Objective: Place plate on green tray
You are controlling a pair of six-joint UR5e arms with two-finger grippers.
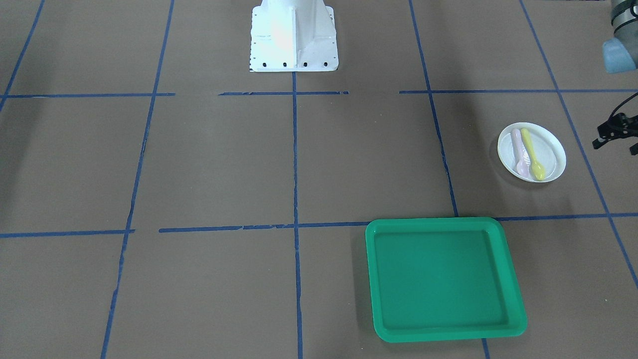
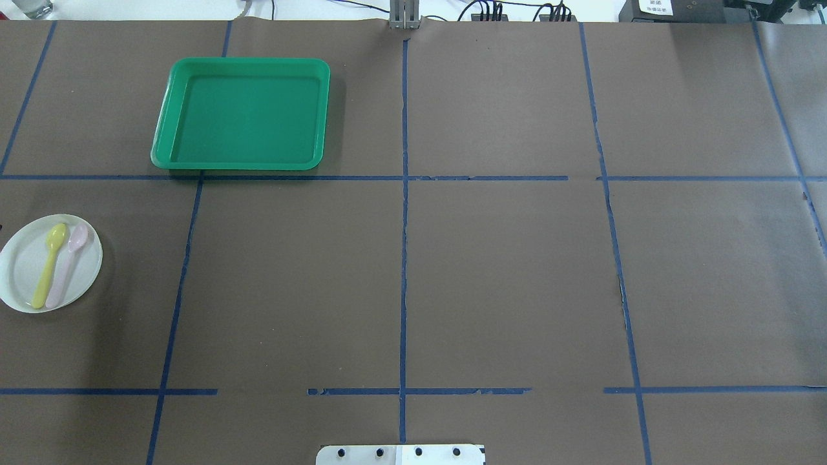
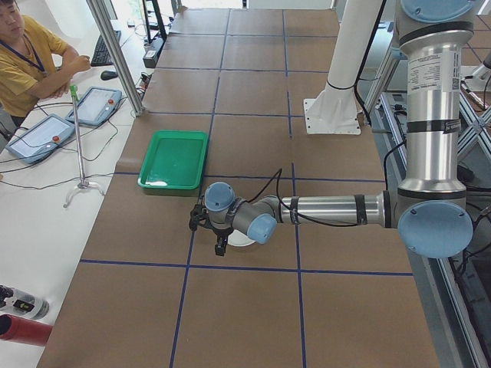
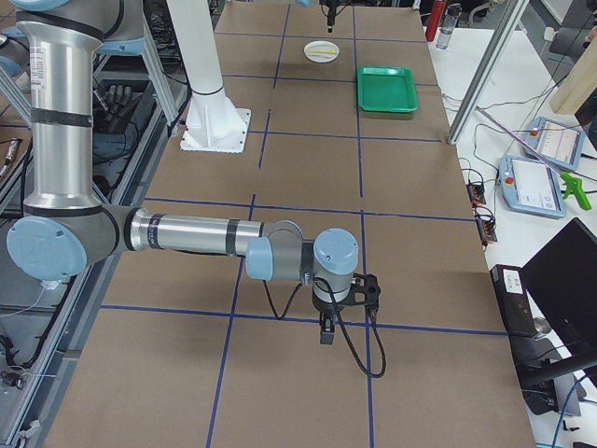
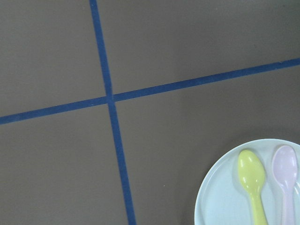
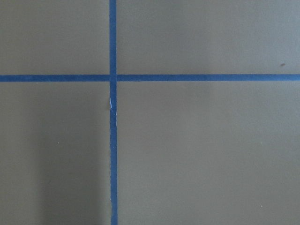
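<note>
**Gently does it: a loaded plate has to be taken by its rim**

The plate [image 1: 549,145] sits on the table [image 1: 224,164] on the robot's left side. It is well apart from the green tray [image 1: 438,223], which lies farther out from the robot's base with a blue tape line along its near edge. A yellow spoon [image 1: 532,155] and a pink spoon [image 1: 518,149] lie side by side on the plate, loose as far as I can see.

The left gripper [image 1: 617,135] hangs just beside the plate on its outer side and touches nothing. Its fingers are spread wide open. Its wrist camera catches only one corner of the plate. The right gripper [image 4: 326,322] is at the far end of the table, well away from the work, and it is open too.

I judge the step in hand to be the approach and grasp, so the task has barely begun. To do it well:

- Take the plate by its rim on the outer edge, away from the spoon handles, so no finger bumps a spoon.
- Bring one finger under the lip and one over it; a shallow rim gives little to hold.
- Lift level and slowly, since a tilt would likely send the spoons sliding off.
- Carry it high enough to clear the tray's raised rim, then lower it near the middle of the tray.
- Open only once the plate rests flat.
</note>
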